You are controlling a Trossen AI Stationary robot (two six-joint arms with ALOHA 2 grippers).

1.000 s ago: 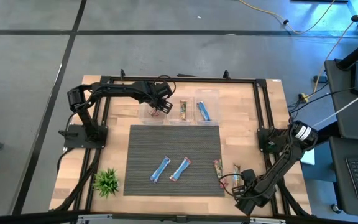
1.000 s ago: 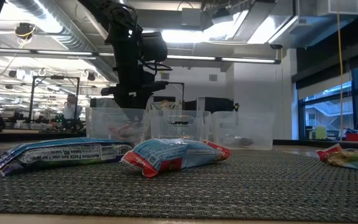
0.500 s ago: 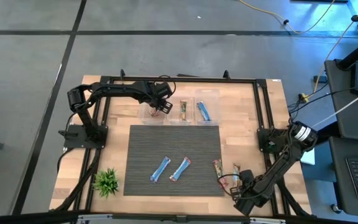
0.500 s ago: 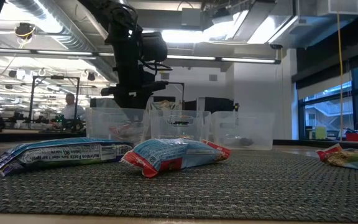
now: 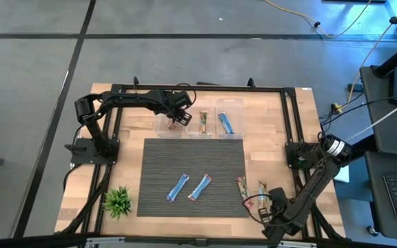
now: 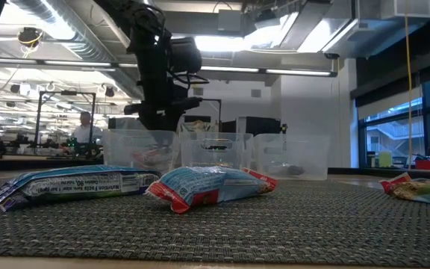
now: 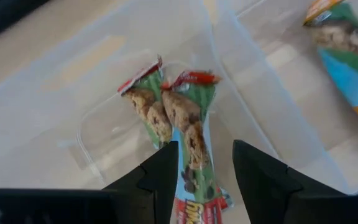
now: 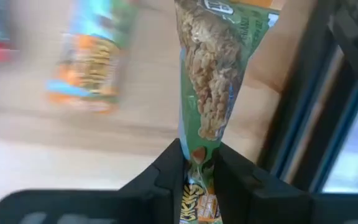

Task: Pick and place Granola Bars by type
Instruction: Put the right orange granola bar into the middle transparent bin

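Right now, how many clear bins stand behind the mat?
3, in a row at the mat's far edge: left bin, below the left gripper; middle bin; right bin. None seems hidden.

Wooden table (image 5: 274,138) under ribbed mat (image 5: 195,158)

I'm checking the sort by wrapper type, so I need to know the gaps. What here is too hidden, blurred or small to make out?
- Right wrist view: the second bar beyond the right gripper is motion-blurred; its print is unreadable.
- High view: labels of the bars in the three clear bins are too small.
- Low view: bin contents are hazy through the walls; the left gripper's fingertips are hazy too.
- Left wrist view: the neighbouring bin's bar is cut off by the edge.
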